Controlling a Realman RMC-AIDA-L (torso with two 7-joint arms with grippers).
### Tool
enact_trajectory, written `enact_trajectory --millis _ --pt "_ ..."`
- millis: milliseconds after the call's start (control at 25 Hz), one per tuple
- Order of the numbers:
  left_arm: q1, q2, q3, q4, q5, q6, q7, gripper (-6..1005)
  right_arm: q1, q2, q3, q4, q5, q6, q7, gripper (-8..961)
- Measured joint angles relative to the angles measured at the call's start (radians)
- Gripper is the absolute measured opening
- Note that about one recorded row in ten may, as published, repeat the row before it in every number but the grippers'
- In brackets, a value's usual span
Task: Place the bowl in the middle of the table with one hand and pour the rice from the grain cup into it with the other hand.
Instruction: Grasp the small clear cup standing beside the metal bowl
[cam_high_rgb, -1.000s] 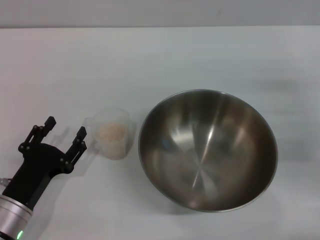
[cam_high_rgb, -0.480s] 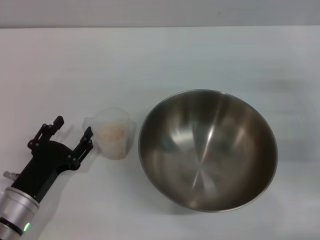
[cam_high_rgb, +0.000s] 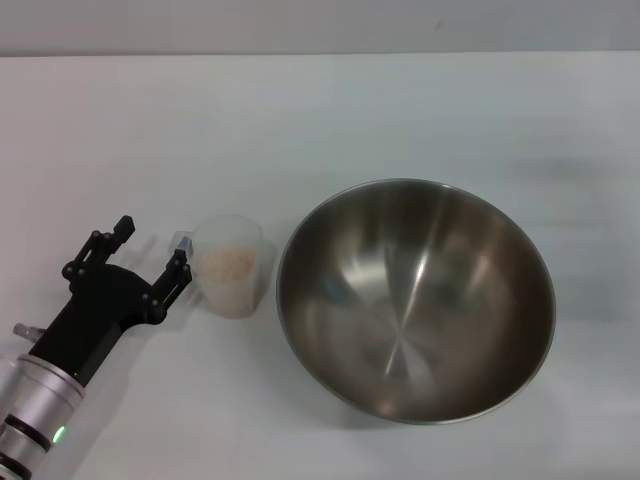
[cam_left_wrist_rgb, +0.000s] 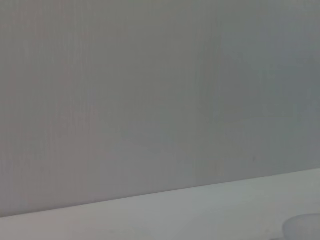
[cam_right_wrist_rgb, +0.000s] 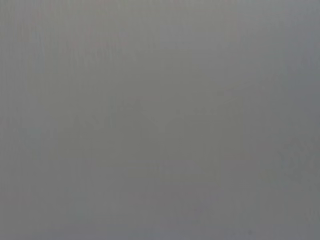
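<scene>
Grain cup (cam_high_rgb: 232, 266) with rice (cam_high_rgb: 226, 264) beside the steel bowl (cam_high_rgb: 415, 300); left gripper (cam_high_rgb: 150, 250) spread wide at its handle, positioned for grasping.

We are looking at a plain white table (cam_high_rgb: 320, 110), unpatterned from edge to edge. On it we are seeing a bowl (cam_high_rgb: 415, 300) of silvery grey steel, its brushed inside shining with pale streaks and darker brownish-grey shading near the rim. Beside it a cup (cam_high_rgb: 232, 268) is showing frosted, milky translucent plastic, and the rice (cam_high_rgb: 226, 264) inside is glowing pale beige. The left gripper (cam_high_rgb: 150, 253) is matte black, its arm turning silver lower down, where a small green light is showing.
</scene>
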Motion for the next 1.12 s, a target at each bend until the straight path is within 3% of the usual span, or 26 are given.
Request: enact_trajectory --millis 320,480,1000,1120 --pt "-0.005 -0.001 -0.005 -0.003 0.000 -0.014 0.007 612 0.002 0.000 0.000 0.000 -0.005 0.009 0.000 511" --pt "-0.006 -0.003 -0.006 -0.003 0.000 -0.014 0.004 422 0.000 0.000 0.000 0.000 -0.005 0.009 0.000 511" --pt "-0.008 -0.003 -0.006 -0.015 0.000 -0.006 0.013 184 -0.005 0.000 0.000 0.000 -0.005 0.009 0.000 511" --pt "-0.010 -0.003 -0.010 -0.018 0.000 0.015 0.052 64 -0.006 0.000 0.000 0.000 -0.003 0.005 0.000 511"
